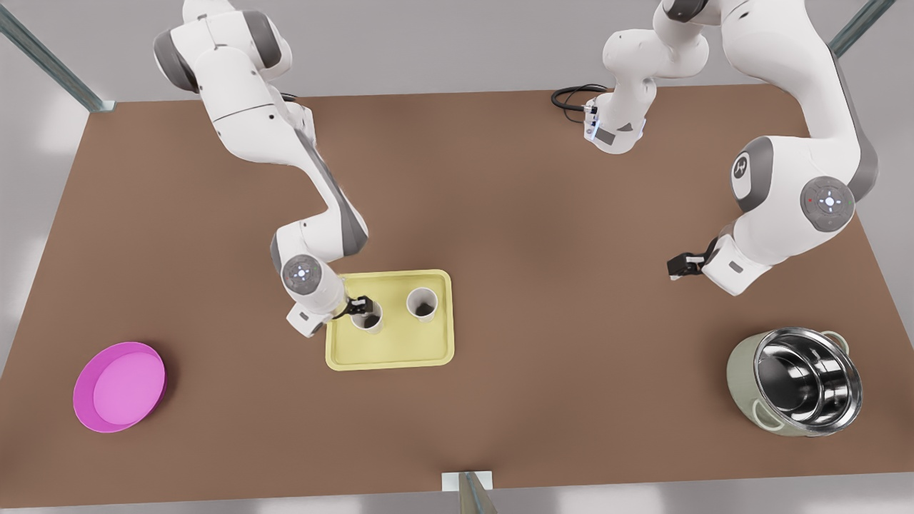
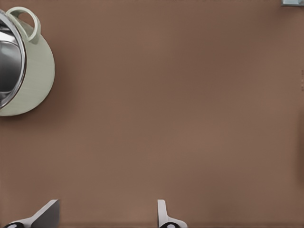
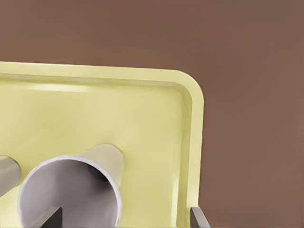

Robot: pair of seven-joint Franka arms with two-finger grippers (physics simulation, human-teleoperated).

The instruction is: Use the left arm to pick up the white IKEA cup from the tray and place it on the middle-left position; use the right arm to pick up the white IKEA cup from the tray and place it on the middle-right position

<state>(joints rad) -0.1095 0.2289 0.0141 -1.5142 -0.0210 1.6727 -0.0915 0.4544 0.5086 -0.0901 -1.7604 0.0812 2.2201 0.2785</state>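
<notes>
Two white cups stand on the pale yellow tray point(image 1: 393, 353): one point(image 1: 368, 319) toward the front view's left and one point(image 1: 422, 303) toward its right. My right gripper point(image 1: 363, 307) is low over the tray at the rim of the left one. In the right wrist view only that cup's right part lies between the open fingers point(image 3: 199, 218), and the other cup point(image 3: 7, 173) shows at the frame's edge on the tray point(image 3: 142, 109). My left gripper point(image 1: 678, 265) hangs over bare brown tabletop on the front view's right, open point(image 2: 104, 218) with nothing between its fingers.
A steel pot with a pale green outside point(image 1: 796, 382) point(image 2: 23, 66) stands at the front view's lower right, near the left gripper. A round magenta bowl point(image 1: 120, 386) sits at the lower left. A black cable point(image 1: 571, 96) loops at the table's far edge.
</notes>
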